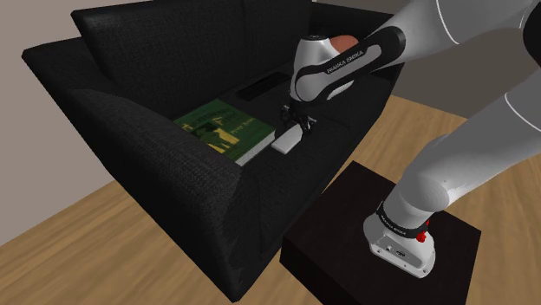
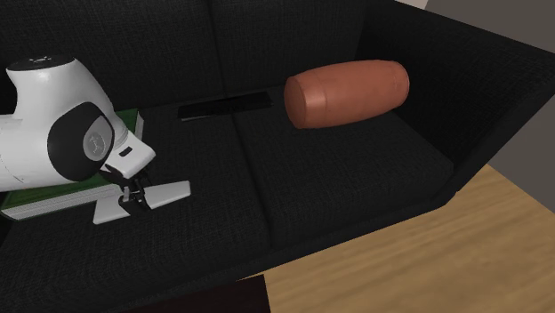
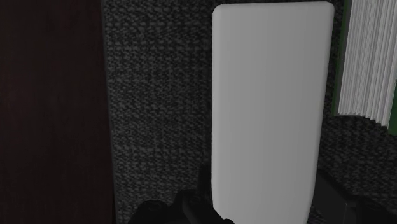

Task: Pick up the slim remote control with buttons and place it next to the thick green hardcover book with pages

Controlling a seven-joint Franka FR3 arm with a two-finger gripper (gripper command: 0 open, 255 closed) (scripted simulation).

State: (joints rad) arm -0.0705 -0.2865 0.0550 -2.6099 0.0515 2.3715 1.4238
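A black sofa (image 1: 156, 130) is seen, and four things are held on its seat. A green book (image 1: 217, 126) is laid flat on the seat cushion toward the shoulder view's left, with yellow marks on its cover and white pages along one edge. The remote (image 1: 289, 140), drawn as a plain light grey flat slab, is found just beside that page edge, on the side nearer the stand (image 1: 347, 225). The black gripper (image 1: 295, 126) is placed right over the remote. In the wrist view the remote (image 3: 270, 102) is seen between the two black fingers (image 3: 205, 191), and each long side is pressed by one finger, so the remote is clamped. The book's pages (image 3: 366, 57) are seen close to its far corner, with a thin strip of black seat cloth left between them. In the second exterior view the gripper (image 2: 133, 197) is seen on the remote (image 2: 164, 194), low over the seat; whether the cloth is touched by the remote cannot be told. Farther back, a slim black flat thing (image 2: 224, 105) is laid near the back cushions, and a brown roll pillow (image 2: 347, 92) is laid on the other seat cushion, well apart from the book. The sofa is stood on a wooden floor (image 1: 104, 251).
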